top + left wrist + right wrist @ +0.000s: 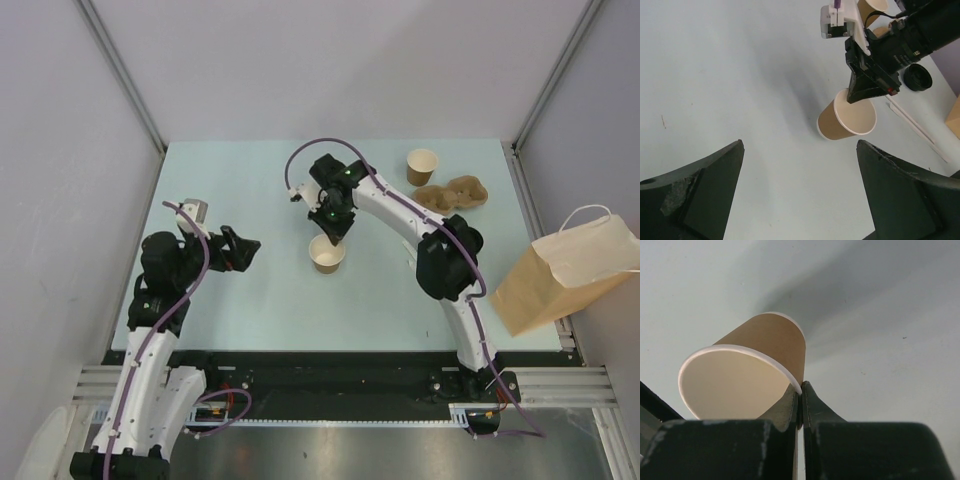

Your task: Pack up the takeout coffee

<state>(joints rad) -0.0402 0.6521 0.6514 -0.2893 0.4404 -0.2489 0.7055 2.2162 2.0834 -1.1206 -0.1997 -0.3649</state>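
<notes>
Right hand (801,392) clamped rim of small kraft-brown paper cup (747,372), tilted, at middle of pale table (230,180). Left hand (243,254) spread wide, empty, well apart. Round black plastic lid (916,77) showed only in left wrist view; top view missed it.

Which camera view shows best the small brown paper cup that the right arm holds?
The right wrist view: the small kraft-brown paper cup fills it, its rim pinched by the fingers of the right gripper. The left wrist view shows the cup tilted, farther off; the top view shows it small.
</notes>
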